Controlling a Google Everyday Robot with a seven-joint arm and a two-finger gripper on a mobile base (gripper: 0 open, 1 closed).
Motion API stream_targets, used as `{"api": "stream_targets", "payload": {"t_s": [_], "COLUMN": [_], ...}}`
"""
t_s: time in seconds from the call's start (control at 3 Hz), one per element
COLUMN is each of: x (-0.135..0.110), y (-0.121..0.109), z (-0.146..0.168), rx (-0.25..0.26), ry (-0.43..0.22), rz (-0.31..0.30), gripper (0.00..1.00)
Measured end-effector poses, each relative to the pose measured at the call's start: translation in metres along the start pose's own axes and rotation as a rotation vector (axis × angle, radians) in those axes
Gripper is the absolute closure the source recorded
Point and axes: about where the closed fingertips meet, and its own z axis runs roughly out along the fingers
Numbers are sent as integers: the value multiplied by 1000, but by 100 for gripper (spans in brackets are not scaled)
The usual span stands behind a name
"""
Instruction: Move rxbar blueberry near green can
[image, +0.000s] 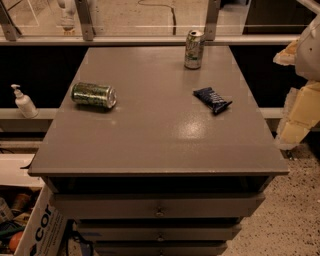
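The rxbar blueberry, a small flat dark-blue wrapper with white markings, lies on the right half of the grey table. The green can, dark green with a mottled yellow-green pattern and silver ends, lies on its side near the table's left edge. The bar and the can are far apart, with bare tabletop between them. My gripper shows as cream and white parts at the right edge of the view. It is off the table, to the right of the bar, and holds nothing that I can see.
A paler silver-white and green can stands upright at the table's back edge. A white pump bottle sits on a ledge to the left. Drawers are below the tabletop. A cardboard box stands at the lower left.
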Motion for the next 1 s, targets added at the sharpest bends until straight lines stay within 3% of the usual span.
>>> {"api": "stream_targets", "payload": {"t_s": [0.67,1.0], "x": [-4,-5], "y": [1,-6], "z": [5,33], "rx": [3,-23], "ry": [-14,-73], "rz": [7,51], "gripper": [0,0]}}
